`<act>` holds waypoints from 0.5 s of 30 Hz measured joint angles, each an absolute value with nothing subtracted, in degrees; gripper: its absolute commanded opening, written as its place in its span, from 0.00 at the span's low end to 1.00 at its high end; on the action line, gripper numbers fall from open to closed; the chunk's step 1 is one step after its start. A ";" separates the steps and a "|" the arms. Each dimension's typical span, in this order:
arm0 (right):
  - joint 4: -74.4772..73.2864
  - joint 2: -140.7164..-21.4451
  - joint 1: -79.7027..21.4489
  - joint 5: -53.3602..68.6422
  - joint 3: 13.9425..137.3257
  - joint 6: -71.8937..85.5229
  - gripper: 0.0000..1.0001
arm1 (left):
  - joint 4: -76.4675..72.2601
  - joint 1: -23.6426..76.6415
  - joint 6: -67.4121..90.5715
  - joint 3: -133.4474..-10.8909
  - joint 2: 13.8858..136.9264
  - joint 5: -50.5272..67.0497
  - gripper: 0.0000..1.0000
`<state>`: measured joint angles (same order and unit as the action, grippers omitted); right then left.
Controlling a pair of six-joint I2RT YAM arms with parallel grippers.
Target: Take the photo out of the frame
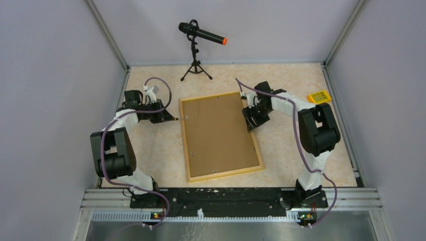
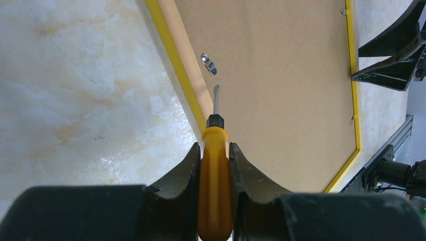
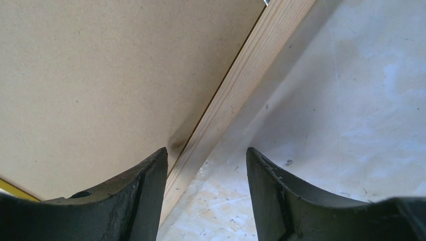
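Note:
The frame [image 1: 218, 135] lies face down mid-table, showing its brown board back and pale wood edge. The photo is hidden under that board. My left gripper [image 2: 215, 148] is shut on an orange-handled screwdriver [image 2: 215, 170]. The screwdriver blade points over the frame's left edge, just short of a small metal clip [image 2: 209, 64]. My right gripper [image 3: 206, 153] stands open at the frame's right edge [image 3: 241, 85]: one finger is over the board, the other over the table, and the wood rail runs between them. In the top view it sits at the frame's upper right side [image 1: 249, 123].
A microphone on a small tripod [image 1: 197, 45] stands at the back. A small yellow block [image 1: 320, 97] lies at the back right. Grey walls close in both sides, and a metal rail [image 1: 231, 198] runs along the near edge.

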<state>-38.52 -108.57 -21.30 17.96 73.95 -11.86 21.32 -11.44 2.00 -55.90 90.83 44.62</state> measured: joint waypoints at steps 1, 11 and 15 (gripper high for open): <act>-38.30 -108.71 -21.30 17.91 73.95 -11.66 0.57 | 20.95 -11.44 2.04 -55.81 91.00 44.66 0.00; -38.39 -110.17 -21.30 17.61 75.53 -10.22 0.51 | 17.02 -11.07 4.29 -54.00 93.30 45.15 0.00; -38.41 -110.59 -21.30 17.41 75.96 -10.22 0.47 | 15.42 -10.35 5.41 -53.95 93.73 44.99 0.00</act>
